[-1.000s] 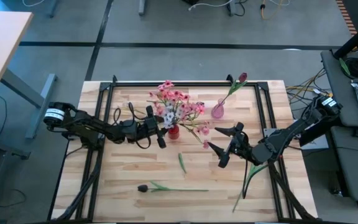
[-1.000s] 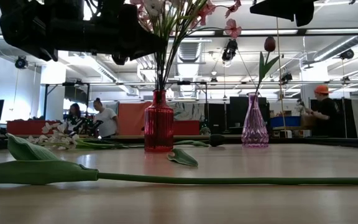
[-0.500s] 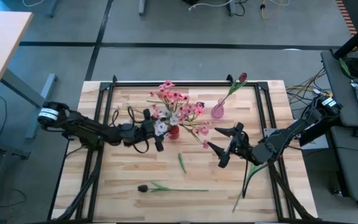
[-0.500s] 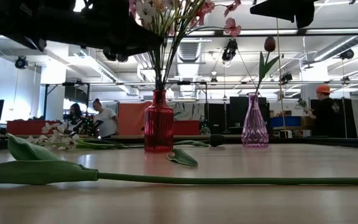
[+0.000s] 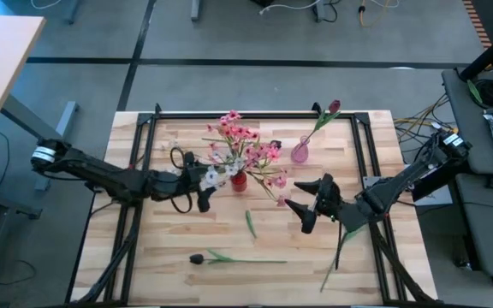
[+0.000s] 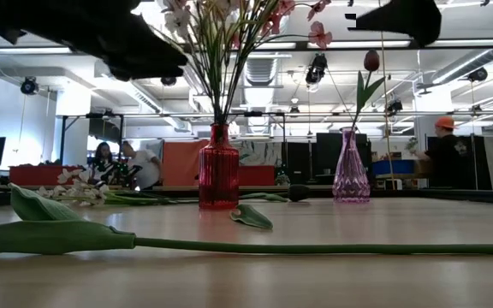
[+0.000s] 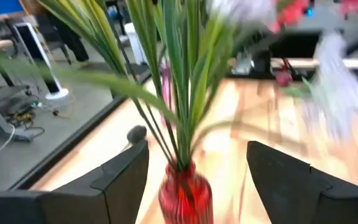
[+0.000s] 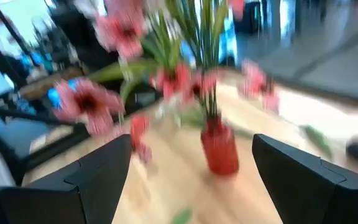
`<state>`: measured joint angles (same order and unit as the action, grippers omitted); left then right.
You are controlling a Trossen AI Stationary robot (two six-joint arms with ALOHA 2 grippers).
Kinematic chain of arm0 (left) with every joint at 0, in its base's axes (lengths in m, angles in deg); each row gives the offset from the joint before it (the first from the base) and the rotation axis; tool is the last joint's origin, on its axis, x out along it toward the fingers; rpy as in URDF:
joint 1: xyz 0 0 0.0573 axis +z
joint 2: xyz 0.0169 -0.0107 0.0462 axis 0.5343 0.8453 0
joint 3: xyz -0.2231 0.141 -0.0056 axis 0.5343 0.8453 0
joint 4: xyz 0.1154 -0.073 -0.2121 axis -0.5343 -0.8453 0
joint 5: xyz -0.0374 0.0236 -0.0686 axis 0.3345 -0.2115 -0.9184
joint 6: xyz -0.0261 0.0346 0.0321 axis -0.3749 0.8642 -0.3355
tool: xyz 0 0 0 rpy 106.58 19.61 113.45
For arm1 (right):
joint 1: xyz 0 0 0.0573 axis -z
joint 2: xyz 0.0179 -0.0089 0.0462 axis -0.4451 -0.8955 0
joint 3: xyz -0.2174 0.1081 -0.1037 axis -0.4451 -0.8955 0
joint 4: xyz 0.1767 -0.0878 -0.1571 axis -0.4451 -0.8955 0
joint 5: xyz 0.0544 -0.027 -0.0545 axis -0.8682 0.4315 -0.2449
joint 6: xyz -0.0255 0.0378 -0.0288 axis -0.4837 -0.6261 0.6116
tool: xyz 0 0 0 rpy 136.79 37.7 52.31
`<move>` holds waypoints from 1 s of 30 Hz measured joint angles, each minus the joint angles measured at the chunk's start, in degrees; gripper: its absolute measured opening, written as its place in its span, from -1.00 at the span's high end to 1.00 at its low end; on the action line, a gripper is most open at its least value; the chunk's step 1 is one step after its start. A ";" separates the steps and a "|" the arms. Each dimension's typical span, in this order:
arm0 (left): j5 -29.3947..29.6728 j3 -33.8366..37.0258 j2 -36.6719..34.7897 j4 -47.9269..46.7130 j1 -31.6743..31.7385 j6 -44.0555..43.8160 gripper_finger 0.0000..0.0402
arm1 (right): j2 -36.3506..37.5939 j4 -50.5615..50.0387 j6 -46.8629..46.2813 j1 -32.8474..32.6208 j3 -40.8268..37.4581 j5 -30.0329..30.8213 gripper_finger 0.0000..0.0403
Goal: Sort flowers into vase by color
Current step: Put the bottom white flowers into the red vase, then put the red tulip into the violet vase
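red vase (image 7: 185, 193) of flowers (image 7: 166, 81) stands just beyond the left gripper's (image 7: 194, 180) parted jaws.

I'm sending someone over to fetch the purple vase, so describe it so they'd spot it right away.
Look at the far half of the wooden table, where two glass vases stand. The purple vase is the paler one, off to the right-arm side of the red vase. It holds a single dark red tulip on a long stem, while the red vase is packed with pink flowers.
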<state>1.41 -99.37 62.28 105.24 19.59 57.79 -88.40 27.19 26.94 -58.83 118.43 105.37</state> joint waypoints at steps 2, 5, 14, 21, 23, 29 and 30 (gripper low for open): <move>-0.02 0.00 -2.39 -3.99 -0.84 -0.65 -0.28 | -0.17 -10.03 -9.01 -0.04 2.70 -3.15 -0.62; -0.01 0.00 -6.04 -10.09 -1.80 -2.30 -0.28 | -0.17 -24.18 -21.44 -0.39 6.63 -7.89 -0.62; -0.83 0.00 -15.15 -27.53 -2.28 -14.90 -0.28 | -0.29 -58.61 -52.88 -1.09 16.53 -26.05 -0.62; -7.95 0.00 -16.58 -31.18 -2.32 -18.78 -0.28 | -6.90 -66.99 -69.08 -2.34 15.95 -52.96 -0.62; -8.97 0.00 -16.54 -31.24 -2.36 -18.27 -0.28 | -9.92 -66.57 -70.84 -3.32 15.53 -59.11 -0.62; -9.03 0.00 -16.81 -33.72 -2.51 -17.40 -0.28 | -18.13 -61.64 -77.04 -6.71 15.43 -65.51 -0.62; -9.03 0.00 -16.83 -34.44 -2.52 -17.52 -0.28 | -19.10 -60.50 -78.29 -7.27 15.43 -65.80 -0.62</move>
<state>-7.61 -99.37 45.46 70.80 17.08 40.28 -107.49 -33.31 -51.35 -66.10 133.87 39.57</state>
